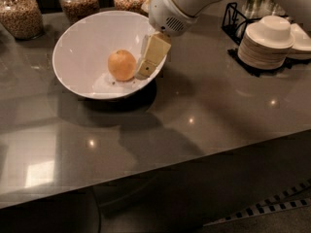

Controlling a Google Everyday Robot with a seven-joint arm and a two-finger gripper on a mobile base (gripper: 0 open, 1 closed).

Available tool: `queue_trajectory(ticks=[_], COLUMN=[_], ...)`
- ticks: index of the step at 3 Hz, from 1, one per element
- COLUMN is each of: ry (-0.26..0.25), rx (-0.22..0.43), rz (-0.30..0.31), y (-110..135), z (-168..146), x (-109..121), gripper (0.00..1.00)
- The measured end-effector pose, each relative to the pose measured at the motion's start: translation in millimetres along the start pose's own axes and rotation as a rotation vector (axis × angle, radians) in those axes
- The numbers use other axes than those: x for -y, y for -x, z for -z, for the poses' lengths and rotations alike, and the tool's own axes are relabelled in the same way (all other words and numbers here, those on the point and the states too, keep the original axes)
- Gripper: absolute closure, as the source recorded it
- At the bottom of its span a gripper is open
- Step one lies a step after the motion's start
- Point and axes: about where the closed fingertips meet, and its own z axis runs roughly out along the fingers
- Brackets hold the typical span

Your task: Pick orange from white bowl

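The orange lies at the bottom of the large white bowl, which stands on the grey counter at the back left. My gripper reaches down over the bowl's right rim from the white arm above. Its cream tip is above the bowl, higher than the orange and to its right, not touching it. The orange rests on the bowl's floor.
Three glass jars of grains stand behind the bowl. A stack of small pale dishes sits in a black wire rack at the back right. The counter's front edge runs across the lower part of the view.
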Motion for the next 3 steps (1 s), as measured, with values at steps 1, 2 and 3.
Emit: queue_trajectory(ticks=[1,2,3], ry=[-0.016,-0.027,-0.024], rx=[0.039,0.071,0.072], rz=[0.026,0.053,0.081], y=[2,3,2], z=[-25,-53,-78], x=[12,25,32], gripper=[0.0,0.0,0.19])
